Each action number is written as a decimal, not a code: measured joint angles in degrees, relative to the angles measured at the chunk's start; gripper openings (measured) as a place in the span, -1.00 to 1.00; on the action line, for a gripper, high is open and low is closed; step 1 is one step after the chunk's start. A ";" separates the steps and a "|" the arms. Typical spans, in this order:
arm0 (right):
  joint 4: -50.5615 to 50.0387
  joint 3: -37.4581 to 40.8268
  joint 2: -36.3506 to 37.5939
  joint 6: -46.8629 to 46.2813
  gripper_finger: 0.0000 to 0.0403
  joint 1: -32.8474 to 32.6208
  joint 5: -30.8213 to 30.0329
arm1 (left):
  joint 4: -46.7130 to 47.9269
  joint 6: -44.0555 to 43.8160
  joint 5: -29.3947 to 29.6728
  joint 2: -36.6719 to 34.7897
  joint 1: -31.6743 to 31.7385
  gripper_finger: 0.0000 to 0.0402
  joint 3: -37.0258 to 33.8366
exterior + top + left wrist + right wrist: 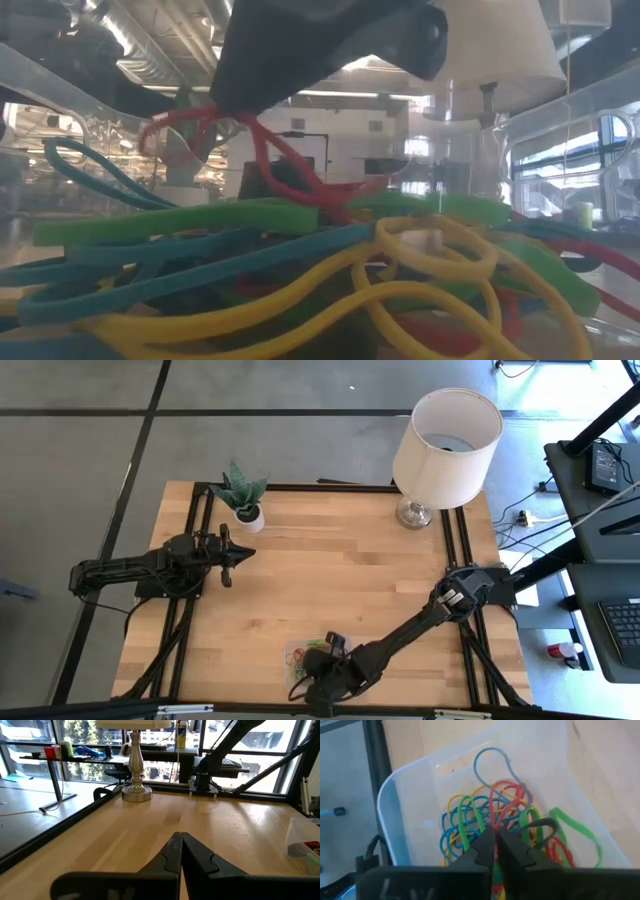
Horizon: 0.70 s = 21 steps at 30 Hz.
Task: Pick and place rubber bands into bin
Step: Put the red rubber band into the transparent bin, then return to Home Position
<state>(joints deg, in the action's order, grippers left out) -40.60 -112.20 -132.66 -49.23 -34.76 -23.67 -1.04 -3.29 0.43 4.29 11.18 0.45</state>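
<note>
The clear plastic bin [296,653] stands at the table's near edge and shows from above in the right wrist view [415,790]. Several rubber bands [470,827] in yellow, blue, green and red lie piled inside it, and fill the low view [300,270]. My right gripper [495,837] is over the bin [325,660], shut on a red rubber band [506,795]. My left gripper [238,554] waits shut and empty over the table's left side; its closed fingers show in the left wrist view [181,840]. My right gripper pinches the red rubber band at one end of its loop [496,822] between its two fingertips. The fingers come from above, pointing down into the bin. The band hangs slack below them [255,135], and its lower part [320,190] lies on the pile.
A white-shaded lamp [445,435] stands at the far right and a small potted plant [243,498] at the far left. Black rails [195,610] run along the table's left and right sides. Bare wood [340,570] lies between the arms.
</note>
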 joint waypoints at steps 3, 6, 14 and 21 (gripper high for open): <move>-0.05 0.00 0.00 0.04 -0.74 0.13 2.41 | 0.00 0.00 0.00 0.00 0.00 -0.99 0.00; -0.31 0.00 0.00 0.16 -0.56 0.13 2.80 | 0.00 0.00 0.00 0.00 0.00 -0.99 0.00; -4.36 -2.73 0.28 0.25 -0.17 0.13 2.95 | 0.00 0.00 0.00 0.00 0.00 -0.99 0.00; -18.14 -14.75 0.48 8.64 -0.17 -0.10 -3.86 | 0.00 0.00 0.00 0.00 0.00 -0.99 0.00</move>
<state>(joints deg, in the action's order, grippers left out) -58.74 -126.95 -132.18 -40.59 -34.86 -27.53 -1.04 -3.29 0.43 4.29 11.18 0.45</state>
